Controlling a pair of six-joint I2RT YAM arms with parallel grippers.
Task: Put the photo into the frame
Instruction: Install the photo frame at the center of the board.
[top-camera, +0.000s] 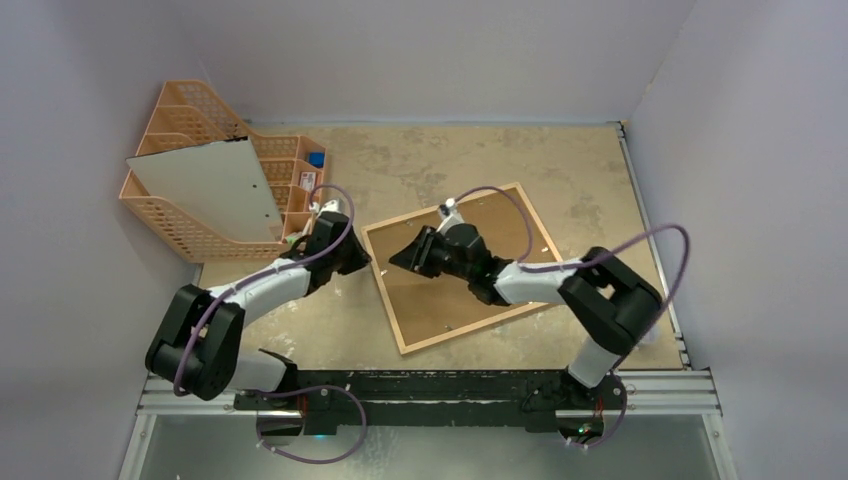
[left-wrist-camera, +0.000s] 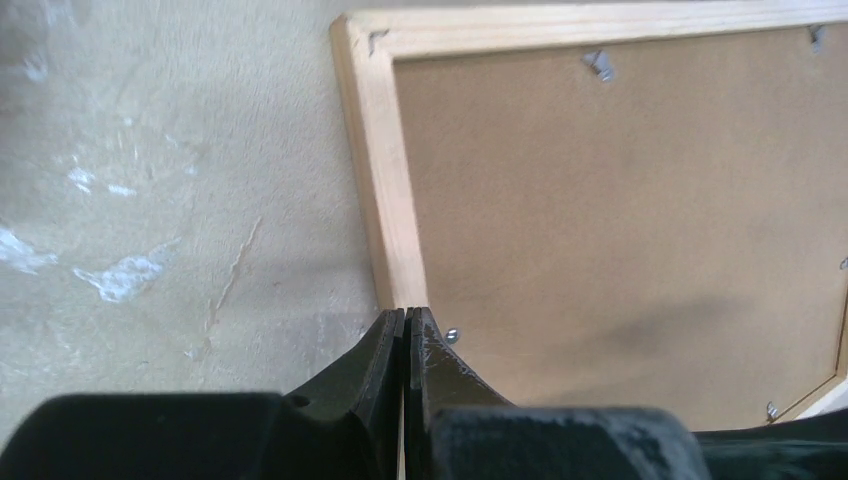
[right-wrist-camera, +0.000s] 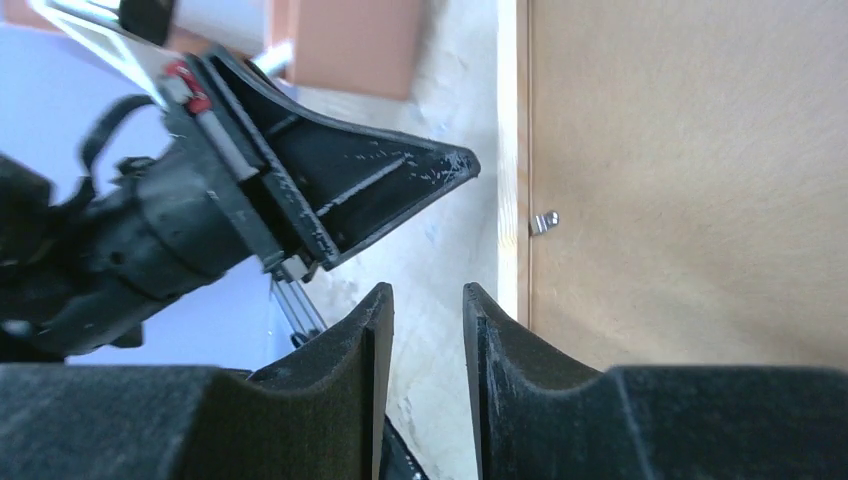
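The frame (top-camera: 455, 265) lies back-up at the centre of the worktop (top-camera: 560, 180), its backing panel (left-wrist-camera: 620, 220) clipped in. The left end effector (left-wrist-camera: 406, 316), fully closed and empty, sits at the frame's 9 o'clock rail. The right end effector (right-wrist-camera: 428, 296), partly open and empty, hovers beside it. The closed tips may shove the frame instead of turning a clip (right-wrist-camera: 543, 221). Only the top view shows a pale sheet (top-camera: 205, 185), possibly the photo, at 10 o'clock.

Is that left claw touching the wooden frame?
Cannot tell: the left wrist view shows the left gripper tip meeting the frame edge, but its height above it is unclear.
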